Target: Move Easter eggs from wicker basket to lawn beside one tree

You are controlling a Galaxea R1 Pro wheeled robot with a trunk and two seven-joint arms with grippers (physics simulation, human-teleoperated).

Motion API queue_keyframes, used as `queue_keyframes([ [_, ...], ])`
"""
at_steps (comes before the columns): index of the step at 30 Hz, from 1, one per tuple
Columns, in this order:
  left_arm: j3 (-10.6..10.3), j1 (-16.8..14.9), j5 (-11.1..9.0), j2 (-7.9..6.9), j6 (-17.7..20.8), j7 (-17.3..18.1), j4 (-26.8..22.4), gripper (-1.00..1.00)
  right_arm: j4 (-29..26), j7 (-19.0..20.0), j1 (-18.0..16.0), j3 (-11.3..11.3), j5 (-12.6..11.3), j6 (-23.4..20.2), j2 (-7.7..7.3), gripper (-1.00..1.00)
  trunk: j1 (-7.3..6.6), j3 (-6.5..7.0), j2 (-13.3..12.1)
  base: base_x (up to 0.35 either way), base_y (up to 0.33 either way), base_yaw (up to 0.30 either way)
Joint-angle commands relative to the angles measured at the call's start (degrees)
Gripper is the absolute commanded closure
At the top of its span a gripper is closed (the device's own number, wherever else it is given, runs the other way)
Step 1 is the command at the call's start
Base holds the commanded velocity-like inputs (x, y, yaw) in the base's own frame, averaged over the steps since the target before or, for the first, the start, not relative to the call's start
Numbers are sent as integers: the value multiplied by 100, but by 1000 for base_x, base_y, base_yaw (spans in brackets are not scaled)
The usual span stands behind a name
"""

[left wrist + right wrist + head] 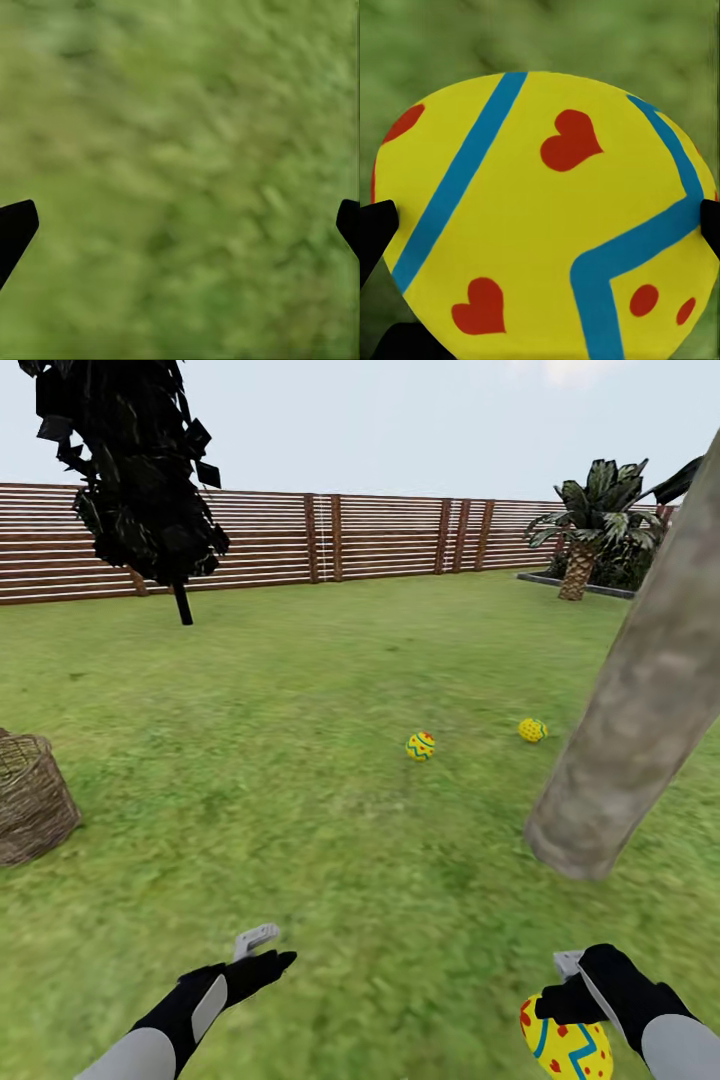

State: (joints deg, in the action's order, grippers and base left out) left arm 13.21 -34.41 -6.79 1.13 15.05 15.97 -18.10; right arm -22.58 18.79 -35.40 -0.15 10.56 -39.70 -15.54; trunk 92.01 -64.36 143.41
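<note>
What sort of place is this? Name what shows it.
A fenced garden, outdoors: a mown lawn, a brown slat fence along the back, and trees, with a thick trunk close by and a palm-like plant further off.

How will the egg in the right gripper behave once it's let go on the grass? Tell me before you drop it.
The Easter egg is round and smooth, so it will probably roll a little. The lawn looks flat, likely stopping it soon. The right gripper pinches only its sides, so it may slip.

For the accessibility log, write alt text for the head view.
The right pincer holds an Easter egg low over the lawn, near a thick leaning tree trunk. Two more eggs lie on the grass beyond it. The wicker basket sits at far left, and the left pincer is open and empty.
</note>
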Motion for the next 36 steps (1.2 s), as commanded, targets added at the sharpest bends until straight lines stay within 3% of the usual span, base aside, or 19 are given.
queue_keyframes([
  [1, 24, -2, -59, 5, 55, 10, -10, -100, -10, 46, -1, -2, 61, -20, -1, 100, 2, -5, 2, 340, -14, 0],
  [12, 15, 0, -67, 9, 51, 12, -9, -100, -10, 46, -2, -5, 53, -20, -1, 100, 2, -5, 2, 338, -84, 0],
  [18, 23, 3, -75, 10, 62, 12, -18, -100, -10, 46, -1, -2, 52, -20, 7, 100, 2, -5, 2, 74, -21, 0],
  [36, 15, 0, -76, 9, 57, 12, -80, -100, -18, 46, -2, -2, 35, -20, 7, 100, 49, -404, 26, 0, 0, 0],
])
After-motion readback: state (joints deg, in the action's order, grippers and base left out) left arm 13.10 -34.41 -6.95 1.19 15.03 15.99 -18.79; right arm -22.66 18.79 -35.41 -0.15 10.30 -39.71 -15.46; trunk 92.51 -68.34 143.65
